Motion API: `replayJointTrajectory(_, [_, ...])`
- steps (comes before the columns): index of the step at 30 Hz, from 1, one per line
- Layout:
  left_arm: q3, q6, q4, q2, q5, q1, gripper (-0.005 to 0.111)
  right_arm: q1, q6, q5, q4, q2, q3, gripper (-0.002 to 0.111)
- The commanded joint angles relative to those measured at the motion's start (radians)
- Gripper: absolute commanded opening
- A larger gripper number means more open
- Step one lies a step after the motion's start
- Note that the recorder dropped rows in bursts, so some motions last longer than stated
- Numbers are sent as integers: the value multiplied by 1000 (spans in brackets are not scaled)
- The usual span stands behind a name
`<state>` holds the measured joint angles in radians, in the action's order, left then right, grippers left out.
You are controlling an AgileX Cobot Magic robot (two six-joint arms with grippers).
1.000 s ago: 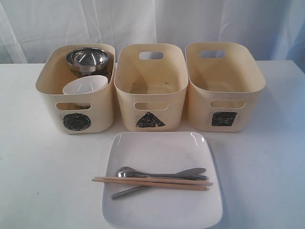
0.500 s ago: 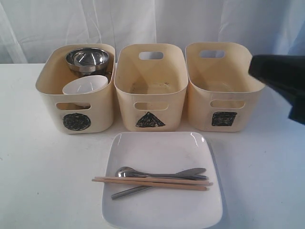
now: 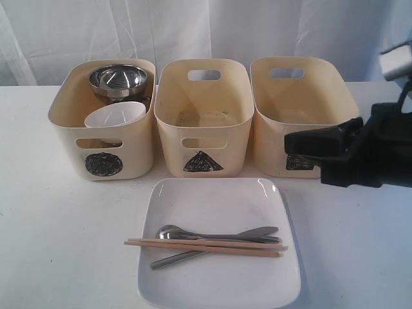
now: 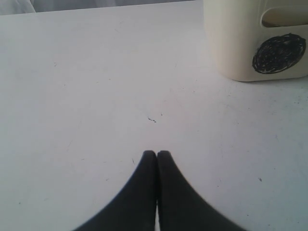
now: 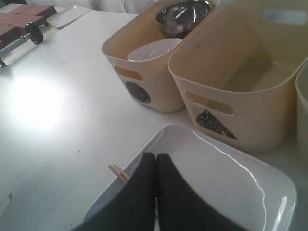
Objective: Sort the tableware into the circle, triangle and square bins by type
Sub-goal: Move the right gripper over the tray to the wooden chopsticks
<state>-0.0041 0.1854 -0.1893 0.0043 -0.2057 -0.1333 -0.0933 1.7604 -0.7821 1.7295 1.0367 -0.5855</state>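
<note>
Our right jaws, clenched on nothing, hang over the large white square plate (image 3: 219, 199); our left jaws, clenched too, over bare white counter (image 4: 96, 72). The wooden chopsticks (image 3: 206, 246) and steel cutlery (image 3: 170, 232) lie loose on the plate: approaching shut could, we judge, skid them off. Nothing blocks the cream triangle-marked bin (image 3: 203, 116) on its far side.

- The right arm (image 3: 364, 154) is blurred, cut off by the exterior view's edge, and covers only the top edge of the square mark (image 3: 296, 164) on the square bin (image 3: 302, 96).
- Whatever lies under the steel bowl (image 3: 118, 78) in the circle bin (image 3: 71, 129) is hidden.
- In the right wrist view, the right gripper (image 5: 156, 156) hides the chopsticks (image 5: 118, 172) except their tips, and the picture's edge cuts off the plate (image 5: 231, 178).
- The left wrist view shows only a corner of the circle bin.
</note>
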Motion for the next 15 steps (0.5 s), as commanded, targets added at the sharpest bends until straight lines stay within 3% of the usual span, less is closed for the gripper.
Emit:
replayJointTrajectory(1, [4,-6,-10,-4,-4,5,0,-11,-88,-10,-10,91,-3,0])
replayJointTrajectory(9, [4,-6,-10,-4,-4,5,0,-135,-354,-5,-6,250,-3,0])
replayJointTrajectory(15, [4,-6,-10,-4,-4,5,0,-198,-428,77,-6,341,-3,0])
